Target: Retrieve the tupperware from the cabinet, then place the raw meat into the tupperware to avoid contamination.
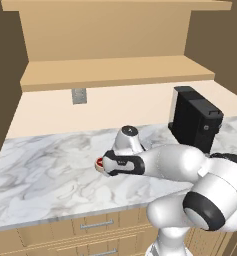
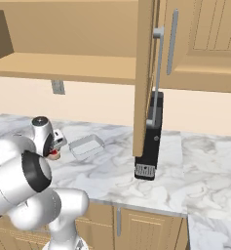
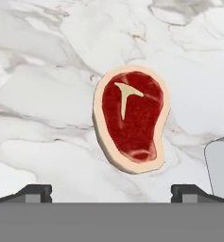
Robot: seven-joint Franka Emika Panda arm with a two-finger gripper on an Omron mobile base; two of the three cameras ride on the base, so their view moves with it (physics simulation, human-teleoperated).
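A: The gripper [image 3: 111, 194] is hovering right over the raw meat [image 3: 131, 119], fingers spread as wide as they go, one tip on each side and gripping nothing.

B: And the steak is lying flat on the marble counter [image 3: 42, 90], red face up, bone mark showing.

A: In the right base view the tupperware [image 2: 86, 146] is sitting on the counter just right of the hand, near the meat but apart from it.

B: Farther right, the black coffee machine [image 2: 150, 146] is standing under the cabinet [image 2: 195, 44], whose door [image 2: 145, 73] is hanging open, edge-on.
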